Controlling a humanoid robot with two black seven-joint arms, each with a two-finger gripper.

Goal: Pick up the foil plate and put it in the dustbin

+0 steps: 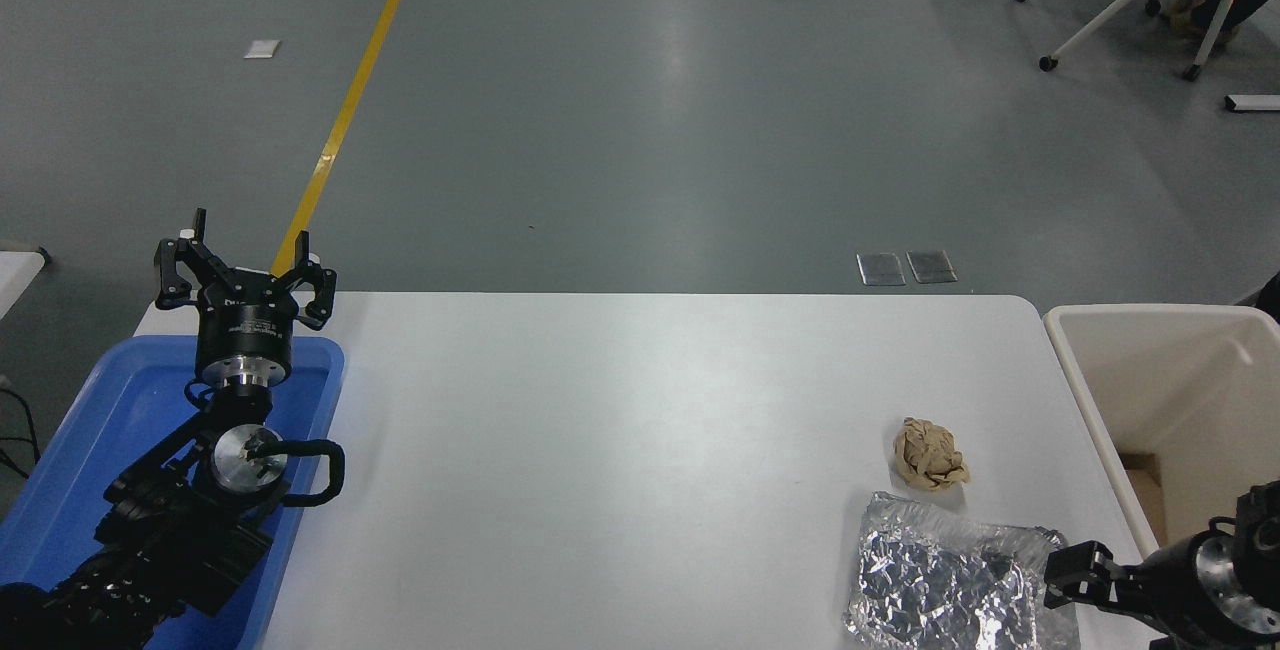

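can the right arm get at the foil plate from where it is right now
Probably yes. The right pincer is already at the foil plate's right edge, with nothing between them; the paper ball sits beyond the plate, out of the way.

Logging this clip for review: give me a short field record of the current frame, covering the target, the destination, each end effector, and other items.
target: foil plate, flat on the white table near its right front corner, not lifted
destination: dustbin just off the table's right edge, no foil inside
right end effector: low at the foil plate's right rim, grip not confirmable
left end effector: open, parked above the blue tray
other items: paper ball just behind the foil plate
task state: pick not yet done
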